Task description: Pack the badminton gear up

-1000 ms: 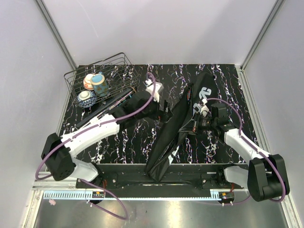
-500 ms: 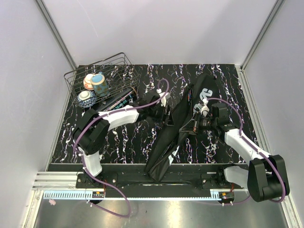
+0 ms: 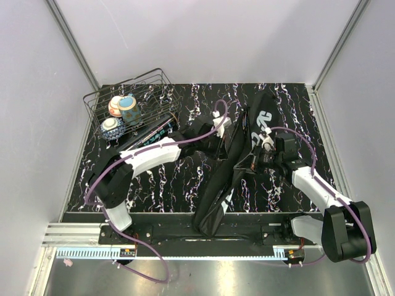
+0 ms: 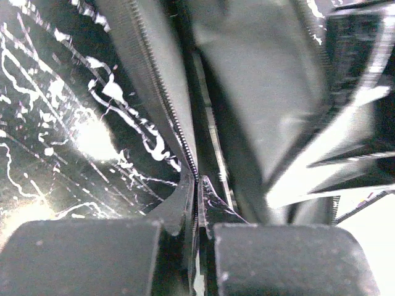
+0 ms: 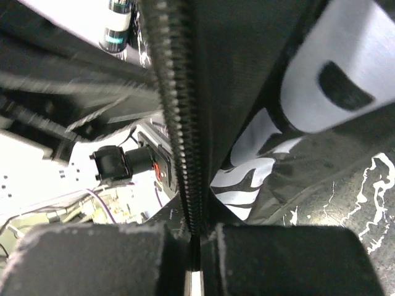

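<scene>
Bag (image 3: 215, 192), white lettering (image 3: 263, 119) unreadable

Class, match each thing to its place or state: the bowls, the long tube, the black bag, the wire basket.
Things:
1 bowls
2 tube
3 bag
4 basket

Places or states:
A far left corner of the table
B pinched by the left pincer and the right pincer
C inside the basket
D lying along the basket's near side

Pairs: 1-C; 2-D; 3-B; 4-A
</scene>
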### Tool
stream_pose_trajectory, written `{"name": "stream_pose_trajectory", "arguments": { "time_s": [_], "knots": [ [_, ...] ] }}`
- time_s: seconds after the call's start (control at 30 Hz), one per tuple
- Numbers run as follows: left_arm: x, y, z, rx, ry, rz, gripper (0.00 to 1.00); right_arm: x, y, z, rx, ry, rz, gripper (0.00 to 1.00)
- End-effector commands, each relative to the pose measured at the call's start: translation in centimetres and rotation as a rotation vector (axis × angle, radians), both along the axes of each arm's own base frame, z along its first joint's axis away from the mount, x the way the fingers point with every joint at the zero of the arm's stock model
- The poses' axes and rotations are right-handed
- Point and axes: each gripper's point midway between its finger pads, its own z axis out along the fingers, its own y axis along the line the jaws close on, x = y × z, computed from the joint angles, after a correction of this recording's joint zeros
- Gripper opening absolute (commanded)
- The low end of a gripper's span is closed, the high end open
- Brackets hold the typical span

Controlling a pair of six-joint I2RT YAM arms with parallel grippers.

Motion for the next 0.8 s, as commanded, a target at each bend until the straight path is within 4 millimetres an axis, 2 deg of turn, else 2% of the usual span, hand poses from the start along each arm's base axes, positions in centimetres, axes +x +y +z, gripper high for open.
{"name": "stream_pose_trajectory", "arguments": {
  "time_s": [0.0, 0.13, 0.23, 0.3, 0.4, 0.43, 0.53, 0.7, 0.77],
  "knots": [
    [-0.9, -1.1, 7.0, -0.032, -0.197, -0.035, 0.0, 3.9, -0.4, 3.0, -0.007, -0.098, -0.135, 0.0],
    [-1.9, -1.8, 9.6, -0.049, -0.241, -0.051, 0.0, 5.4, -0.4, 3.6, 0.011, -0.094, -0.214, 0.0],
    [-2.7, -2.3, 10.3, -0.038, -0.253, -0.063, 0.0, 6.4, 0.2, 4.8, 0.069, -0.114, -0.262, 0.0],
    [-2.9, -2.4, 10.1, -0.03, -0.247, -0.064, 0.0, 6.7, 0.5, 5.2, 0.089, -0.107, -0.281, 0.0],
    [-2.8, -2.6, 8.3, -0.015, -0.211, -0.057, 0.0, 7.1, 1.1, 4.9, 0.12, -0.089, -0.282, 0.0],
    [-2.9, -2.7, 7.1, 0.0, -0.187, -0.051, 0.0, 7.2, 1.7, 4.8, 0.123, -0.089, -0.263, 0.02],
    [-2.7, -2.9, 5.7, -0.01, -0.174, -0.026, 0.0, 6.7, 2.6, 4.1, 0.09, -0.093, -0.201, 0.11],
    [-1.5, -2.3, 5.5, -0.033, -0.182, 0.056, 0.0, 5.6, 2.4, 3.4, -0.003, -0.174, -0.138, 0.22],
    [-0.6, -1.8, 6.0, -0.058, -0.168, 0.115, 0.0, 5.0, 3.0, 3.5, -0.018, -0.209, -0.083, 0.28]
  ]
}}
